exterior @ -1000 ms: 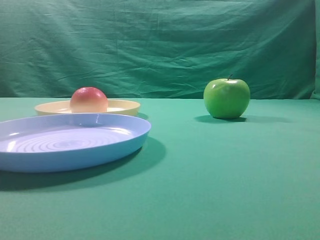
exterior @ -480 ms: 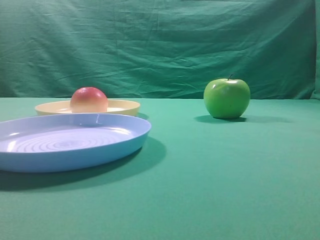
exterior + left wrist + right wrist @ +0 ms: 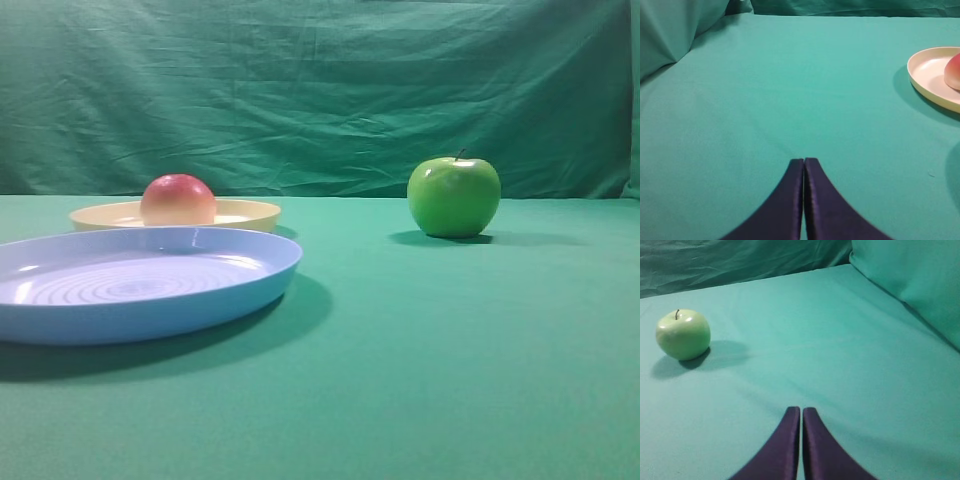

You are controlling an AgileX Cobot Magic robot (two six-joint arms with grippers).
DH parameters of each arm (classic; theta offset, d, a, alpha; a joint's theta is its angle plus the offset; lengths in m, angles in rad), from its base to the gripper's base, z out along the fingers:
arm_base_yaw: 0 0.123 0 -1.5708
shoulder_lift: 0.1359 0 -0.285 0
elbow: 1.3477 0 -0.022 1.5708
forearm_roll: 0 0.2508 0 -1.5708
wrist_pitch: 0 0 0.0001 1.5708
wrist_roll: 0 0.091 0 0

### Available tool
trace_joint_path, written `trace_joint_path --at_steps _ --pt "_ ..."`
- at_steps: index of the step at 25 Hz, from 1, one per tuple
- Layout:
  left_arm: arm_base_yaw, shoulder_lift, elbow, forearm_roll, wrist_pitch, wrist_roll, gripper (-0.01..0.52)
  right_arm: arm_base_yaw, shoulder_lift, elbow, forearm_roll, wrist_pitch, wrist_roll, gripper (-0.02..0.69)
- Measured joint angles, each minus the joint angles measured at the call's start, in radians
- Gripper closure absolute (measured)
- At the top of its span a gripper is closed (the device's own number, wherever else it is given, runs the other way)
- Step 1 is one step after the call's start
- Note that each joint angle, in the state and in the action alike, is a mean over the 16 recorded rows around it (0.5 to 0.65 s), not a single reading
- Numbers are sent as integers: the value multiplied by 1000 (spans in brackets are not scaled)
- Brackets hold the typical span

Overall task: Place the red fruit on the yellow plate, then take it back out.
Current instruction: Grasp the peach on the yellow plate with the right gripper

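The red fruit rests on the yellow plate at the left rear of the exterior view. The left wrist view catches the same fruit and plate at its right edge. My left gripper is shut and holds nothing, well to the near left of the plate over bare cloth. My right gripper is also shut and holds nothing, far from the plate. Neither gripper appears in the exterior view.
A large light blue plate with concentric rings lies in front of the yellow one. A glossy green apple stands at the right rear, and the right wrist view has the apple at its far left. Green cloth covers table and backdrop.
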Motion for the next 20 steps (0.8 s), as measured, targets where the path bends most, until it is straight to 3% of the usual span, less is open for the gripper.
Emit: trace_joint_path --at_steps 20 --pt "0 0 0 0 0 0 514 0 -1 21 4 0 -63 665"
